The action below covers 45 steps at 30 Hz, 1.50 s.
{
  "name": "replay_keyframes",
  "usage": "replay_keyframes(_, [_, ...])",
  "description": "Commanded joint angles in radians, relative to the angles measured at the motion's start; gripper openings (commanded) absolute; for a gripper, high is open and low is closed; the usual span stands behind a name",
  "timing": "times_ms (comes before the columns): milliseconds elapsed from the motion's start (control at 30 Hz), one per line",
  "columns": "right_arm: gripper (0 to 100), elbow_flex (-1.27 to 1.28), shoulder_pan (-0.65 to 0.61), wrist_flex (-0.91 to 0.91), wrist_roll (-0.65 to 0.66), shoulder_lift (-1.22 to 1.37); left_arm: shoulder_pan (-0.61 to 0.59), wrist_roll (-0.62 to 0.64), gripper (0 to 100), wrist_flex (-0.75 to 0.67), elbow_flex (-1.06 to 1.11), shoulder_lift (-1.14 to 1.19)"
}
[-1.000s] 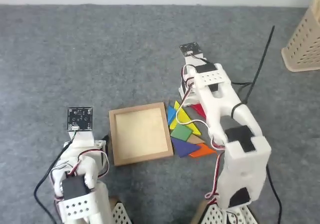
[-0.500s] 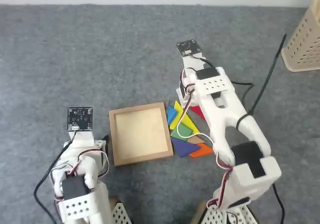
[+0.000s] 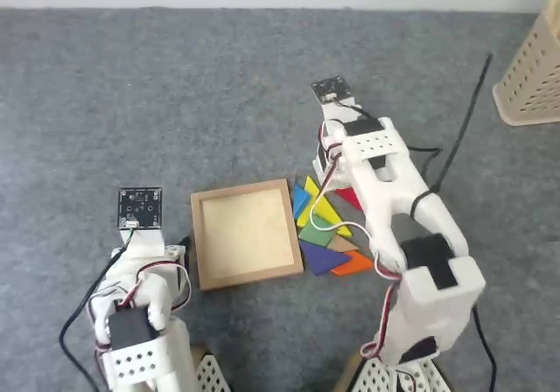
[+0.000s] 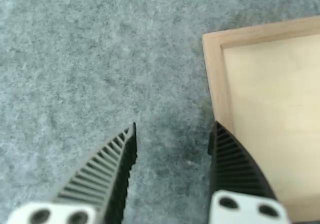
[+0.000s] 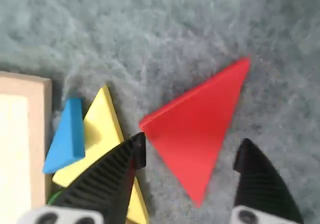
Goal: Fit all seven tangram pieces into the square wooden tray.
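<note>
The square wooden tray (image 3: 243, 233) lies bare on the grey carpet (image 3: 175, 103) near the middle of the high view. The tangram pieces sit bunched at its 3 o'clock, outside it: a blue piece (image 3: 299, 201) against the rim, then a yellow triangle (image 3: 322, 208), a green square (image 3: 317, 232), a purple triangle (image 3: 322, 256) and an orange piece (image 3: 354, 263). The right gripper (image 5: 192, 144) hangs over the cluster, jaws spread wide to either side of the red triangle (image 5: 200, 129) without gripping it. The left gripper (image 4: 175, 129), at the tray's 8 o'clock, is parted wide and holds nothing, with one finger by the tray's edge.
</note>
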Motion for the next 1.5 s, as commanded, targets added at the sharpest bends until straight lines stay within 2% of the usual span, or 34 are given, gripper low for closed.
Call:
replay_keyframes(0, [31.0, -0.094, 0.005, -0.013, 0.015, 0.022, -0.005, 0.009, 23, 0.003, -0.004, -0.015])
replay_keyframes(267, [30.8, -0.153, 0.007, -0.015, 0.009, 0.097, -0.005, 0.009, 23, 0.003, -0.004, -0.015])
replay_keyframes(467, [30.7, -0.18, 0.007, -0.015, -0.135, 0.101, -0.005, 0.009, 23, 0.003, -0.004, -0.015])
replay_keyframes(667, [30.7, -0.178, 0.012, -0.015, -0.209, 0.102, -0.005, 0.009, 23, 0.003, -0.004, -0.015])
replay_keyframes(1067, [30.4, -0.198, 0.012, -0.048, -0.221, 0.176, -0.005, 0.009, 23, 0.003, -0.004, -0.015])
replay_keyframes(1300, [16.2, -0.201, 0.013, -0.048, -0.221, 0.182, -0.005, 0.009, 23, 0.003, -0.004, -0.015])
replay_keyframes(1467, [15.2, -0.204, 0.013, -0.019, -0.221, 0.173, -0.005, 0.009, 23, 0.003, -0.004, -0.015])
